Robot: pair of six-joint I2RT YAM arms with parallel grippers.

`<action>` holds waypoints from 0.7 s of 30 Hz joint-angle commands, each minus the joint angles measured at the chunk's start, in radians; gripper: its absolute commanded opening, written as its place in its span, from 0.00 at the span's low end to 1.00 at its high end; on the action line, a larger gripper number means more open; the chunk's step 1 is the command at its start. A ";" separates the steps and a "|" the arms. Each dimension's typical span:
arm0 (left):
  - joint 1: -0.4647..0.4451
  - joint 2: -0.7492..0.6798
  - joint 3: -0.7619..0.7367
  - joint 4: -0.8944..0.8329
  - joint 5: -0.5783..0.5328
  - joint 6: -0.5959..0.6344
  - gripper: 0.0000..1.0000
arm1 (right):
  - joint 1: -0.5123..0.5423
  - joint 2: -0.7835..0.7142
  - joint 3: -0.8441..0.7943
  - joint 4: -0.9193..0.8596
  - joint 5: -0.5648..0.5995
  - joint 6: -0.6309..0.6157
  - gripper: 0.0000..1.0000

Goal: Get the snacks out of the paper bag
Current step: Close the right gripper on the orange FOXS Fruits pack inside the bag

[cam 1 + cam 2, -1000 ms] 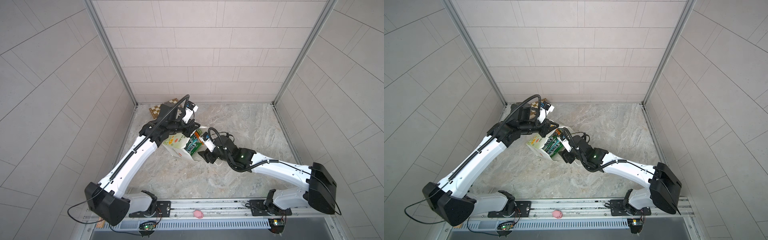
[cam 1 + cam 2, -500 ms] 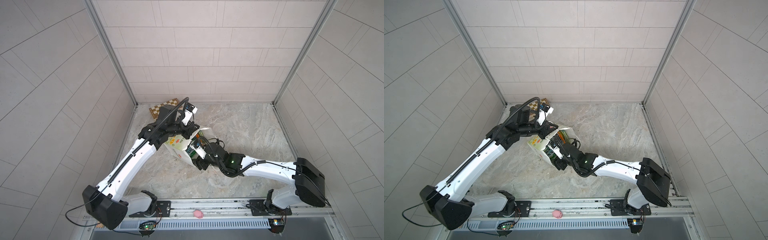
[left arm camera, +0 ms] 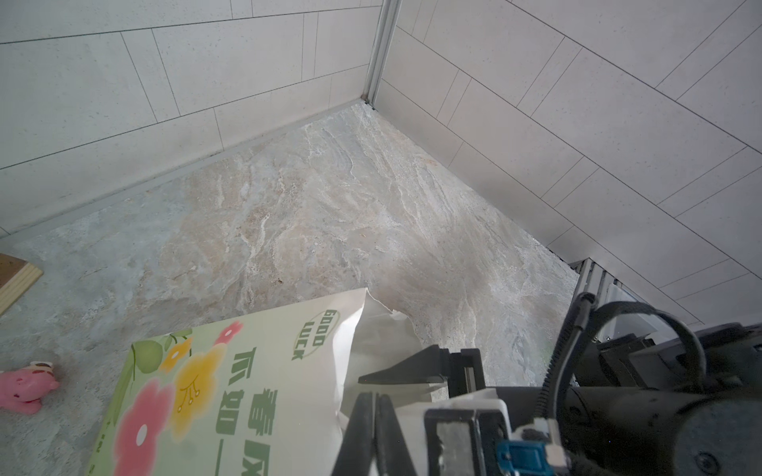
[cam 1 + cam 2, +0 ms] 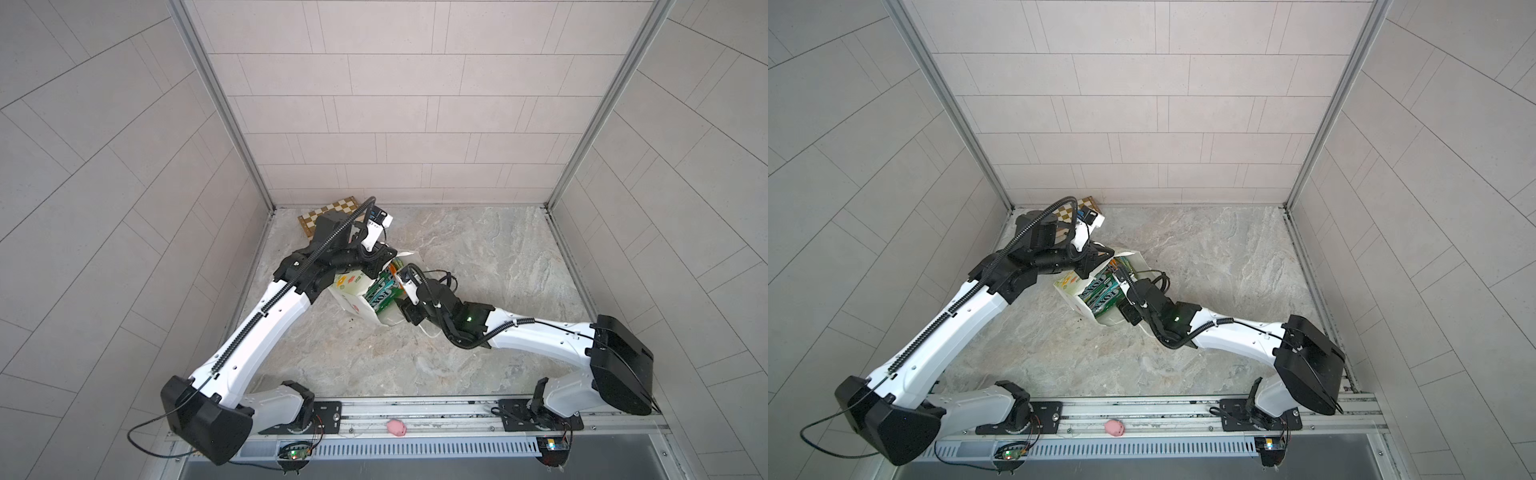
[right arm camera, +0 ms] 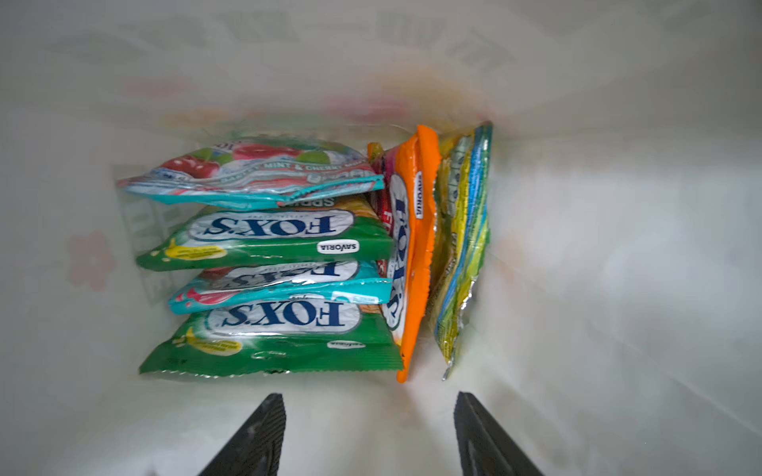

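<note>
While the snacks (image 5: 268,247) sit deep in the tipped paper bag (image 4: 353,286), left of centre, the right gripper (image 5: 369,395) has nosed into its mouth from 4 o'clock, jaws apart and empty, the left gripper (image 3: 373,397) clamping the 12 o'clock rim, so a first grab looks ready.

The packets (image 5: 268,243) are glossy, crinkled plastic film; the bag (image 3: 231,391) is matt paper. The table (image 4: 478,257) looks like smooth veined stone, and the board (image 3: 16,280) like bare wood.
</note>
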 commanded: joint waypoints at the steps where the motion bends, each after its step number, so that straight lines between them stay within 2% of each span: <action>1: -0.007 -0.028 -0.011 0.026 -0.003 0.009 0.00 | 0.000 0.035 0.033 -0.031 0.036 -0.065 0.66; 8: -0.007 -0.036 -0.017 0.045 0.005 -0.006 0.00 | -0.006 0.104 0.090 -0.061 0.121 -0.098 0.61; 18: -0.007 -0.053 -0.035 0.081 0.017 -0.022 0.00 | -0.040 0.193 0.149 -0.025 0.141 -0.139 0.50; 21: -0.007 -0.053 -0.036 0.082 0.017 -0.024 0.00 | -0.049 0.208 0.150 -0.004 0.151 -0.146 0.50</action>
